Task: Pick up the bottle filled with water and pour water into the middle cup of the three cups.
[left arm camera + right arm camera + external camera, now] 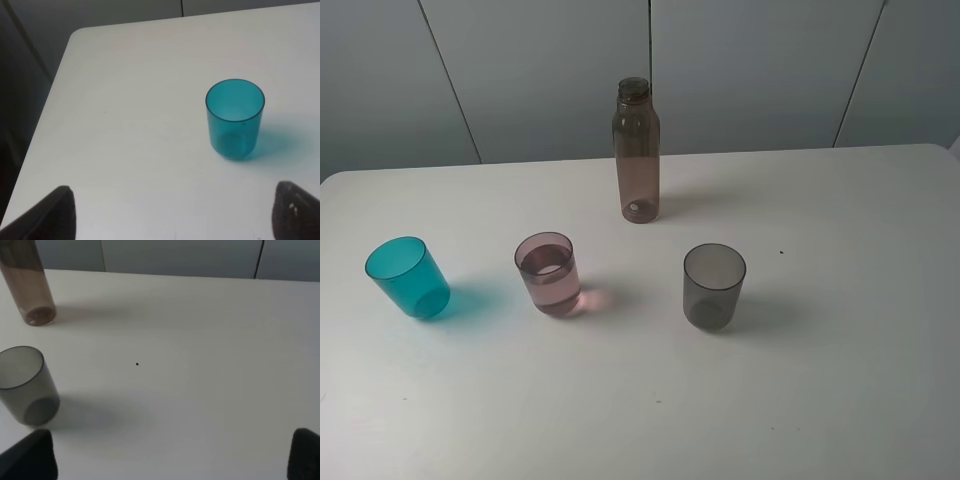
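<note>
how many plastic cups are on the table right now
3, in a row before the tall brown-grey bottle: teal plastic tumbler left, pale pink tumbler middle, smoky grey tumbler right. None seem hidden.

Soft, even light from the left casts faint shadows rightward on the table; wrist views slightly blurred.

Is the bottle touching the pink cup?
Apart. The high view shows bare table between the bottle and the pink cup.

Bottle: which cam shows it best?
Exterior high: the whole bottle shows, upright, uncapped, behind the cups. Right wrist catches only its lower body and base at the frame edge. Left wrist misses it, showing just the teal cup.
</note>
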You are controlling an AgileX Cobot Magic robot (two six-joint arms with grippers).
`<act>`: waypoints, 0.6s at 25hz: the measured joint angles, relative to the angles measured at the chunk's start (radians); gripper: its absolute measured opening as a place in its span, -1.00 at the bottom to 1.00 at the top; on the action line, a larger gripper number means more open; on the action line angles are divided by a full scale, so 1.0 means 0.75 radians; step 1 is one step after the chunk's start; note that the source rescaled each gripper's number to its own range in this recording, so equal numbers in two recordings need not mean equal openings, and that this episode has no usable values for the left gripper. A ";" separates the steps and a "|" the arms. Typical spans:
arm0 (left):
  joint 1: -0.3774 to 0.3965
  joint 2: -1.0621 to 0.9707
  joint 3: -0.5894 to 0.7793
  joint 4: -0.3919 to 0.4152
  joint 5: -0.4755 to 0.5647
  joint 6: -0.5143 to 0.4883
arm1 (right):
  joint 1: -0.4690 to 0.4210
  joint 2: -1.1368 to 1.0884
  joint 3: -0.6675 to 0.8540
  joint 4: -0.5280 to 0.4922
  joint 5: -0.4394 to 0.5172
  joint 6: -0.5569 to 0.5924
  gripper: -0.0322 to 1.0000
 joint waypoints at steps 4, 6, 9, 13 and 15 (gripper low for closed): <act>0.000 0.000 0.000 0.000 0.000 0.000 | -0.004 0.000 0.000 -0.023 0.000 0.034 0.99; 0.000 0.000 0.000 0.000 0.000 0.000 | -0.044 0.000 0.000 -0.023 0.000 0.037 0.99; 0.000 0.000 0.000 0.000 0.000 0.000 | -0.157 0.000 0.000 -0.023 0.000 0.036 0.99; 0.000 0.000 0.000 0.000 0.000 0.000 | -0.237 0.000 0.000 -0.023 0.000 0.036 0.99; 0.000 0.000 0.000 0.000 0.000 0.000 | -0.240 0.000 0.000 -0.017 0.000 0.014 0.99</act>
